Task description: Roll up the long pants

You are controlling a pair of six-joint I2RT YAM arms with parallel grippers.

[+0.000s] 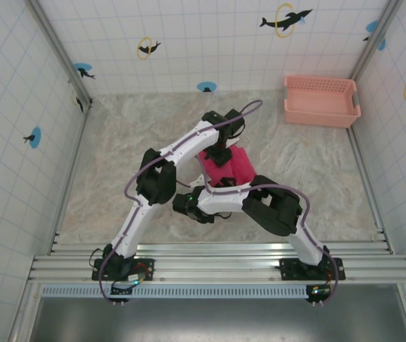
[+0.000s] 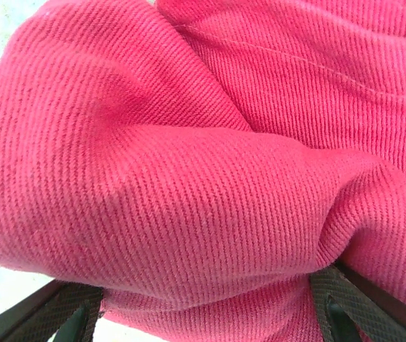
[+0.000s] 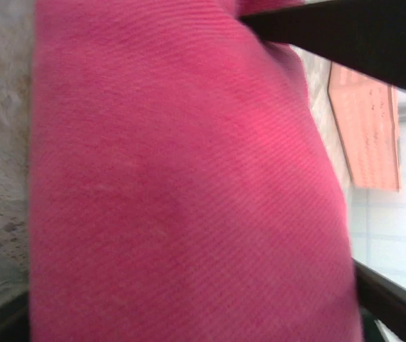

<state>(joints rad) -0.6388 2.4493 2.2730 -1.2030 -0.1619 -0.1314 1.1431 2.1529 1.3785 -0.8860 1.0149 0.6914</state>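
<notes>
The long pants point(image 1: 228, 167) lie bundled at the table's point(image 1: 117, 164) middle, the left gripper point(image 2: 206, 317) open wide around them. The right gripper point(image 3: 260, 178) straddles them too, though whether it grips is unclear. An uneven release could let the soft cloth spring loose, undoing the roll.

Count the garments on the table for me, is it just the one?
1: the long pants, bundled at the middle of the table. The pink basket at the far right corner looks empty, though something small could be hidden under the bundle.
</notes>
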